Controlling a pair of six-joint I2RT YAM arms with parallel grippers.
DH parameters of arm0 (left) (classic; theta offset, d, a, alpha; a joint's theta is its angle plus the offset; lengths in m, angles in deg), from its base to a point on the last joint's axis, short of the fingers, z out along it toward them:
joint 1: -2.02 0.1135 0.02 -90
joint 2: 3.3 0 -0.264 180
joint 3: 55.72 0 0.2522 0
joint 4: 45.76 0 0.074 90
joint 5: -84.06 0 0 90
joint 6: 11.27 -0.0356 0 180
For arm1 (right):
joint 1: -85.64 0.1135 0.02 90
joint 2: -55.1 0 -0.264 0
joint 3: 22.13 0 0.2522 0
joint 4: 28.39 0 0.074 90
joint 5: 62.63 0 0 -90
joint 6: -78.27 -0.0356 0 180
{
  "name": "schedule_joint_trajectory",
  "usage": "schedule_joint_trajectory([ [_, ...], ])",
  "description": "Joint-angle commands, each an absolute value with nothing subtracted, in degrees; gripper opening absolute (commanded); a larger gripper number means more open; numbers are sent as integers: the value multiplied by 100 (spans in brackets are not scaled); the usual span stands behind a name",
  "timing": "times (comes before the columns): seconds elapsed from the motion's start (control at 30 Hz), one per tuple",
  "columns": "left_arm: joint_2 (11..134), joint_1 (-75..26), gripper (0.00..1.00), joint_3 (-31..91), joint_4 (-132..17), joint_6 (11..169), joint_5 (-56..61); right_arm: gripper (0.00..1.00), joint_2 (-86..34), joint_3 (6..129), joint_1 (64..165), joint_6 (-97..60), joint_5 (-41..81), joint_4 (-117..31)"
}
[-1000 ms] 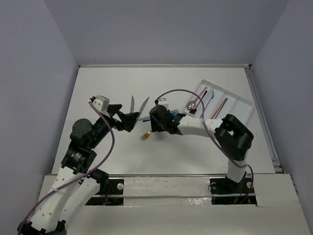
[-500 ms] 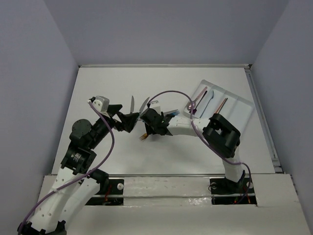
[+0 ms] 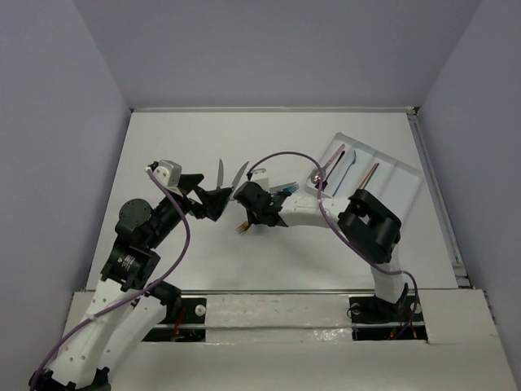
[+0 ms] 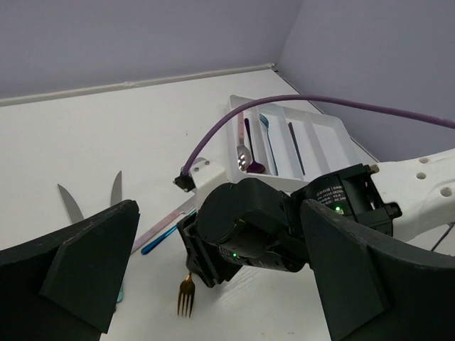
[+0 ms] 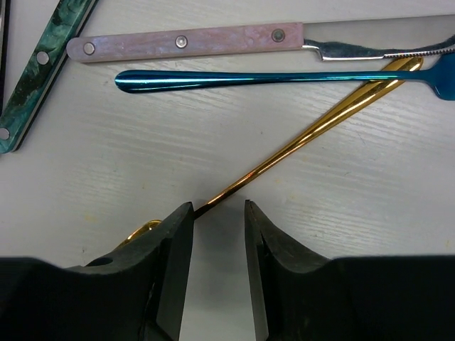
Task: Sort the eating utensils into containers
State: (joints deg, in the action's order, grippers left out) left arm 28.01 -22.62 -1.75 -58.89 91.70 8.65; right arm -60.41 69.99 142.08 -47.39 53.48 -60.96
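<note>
A gold fork (image 5: 313, 131) lies on the white table, its tines showing in the left wrist view (image 4: 186, 293) and top view (image 3: 242, 227). My right gripper (image 5: 218, 206) is open, low over the table, its jaws on either side of the fork's thin neck; the left finger (image 5: 167, 241) covers the part near the tines. My left gripper (image 3: 218, 200) is open and empty, hovering just left of the right wrist. The white divided tray (image 3: 400, 173) stands at the back right and holds a spoon with pinkish handle (image 3: 321, 173), a blue piece and a red piece.
Beside the fork lie a pink-handled knife (image 5: 185, 42), a blue utensil (image 5: 249, 78) crossing the fork's handle end, and a green-handled piece (image 5: 39, 67). Two silver knife blades (image 3: 220, 173) point away near my left gripper. A purple cable (image 4: 298, 103) arches over the right arm.
My right arm has swung left and come down over the gold fork, jaws open around its neck. The left arm has not moved.
</note>
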Motion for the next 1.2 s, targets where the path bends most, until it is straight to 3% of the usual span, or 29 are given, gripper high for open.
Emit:
schedule_joint_trajectory([
  [0.0,2772,-2224,99,-48,-5565,9218,926,38,-5715,6460,14312,-4803,5261,-6114],
  [0.27,2808,-2224,99,-48,-5556,9218,944,30,-4845,5483,14426,-4882,5207,-6280],
  [0.4,2843,-2224,99,-48,-5547,9226,944,33,-4747,5482,14426,-4890,5233,-6298],
  [0.5,2843,-2224,99,-56,-5547,9218,944,41,-4826,5613,14426,-4908,5233,-6306],
  [0.93,2843,-2224,99,-56,-5547,9218,952,40,-4615,5825,14426,-4996,5347,-6104],
  [1.17,2834,-2224,99,-56,-5547,9218,952,44,-5195,5834,14312,-5163,5400,-6087],
])
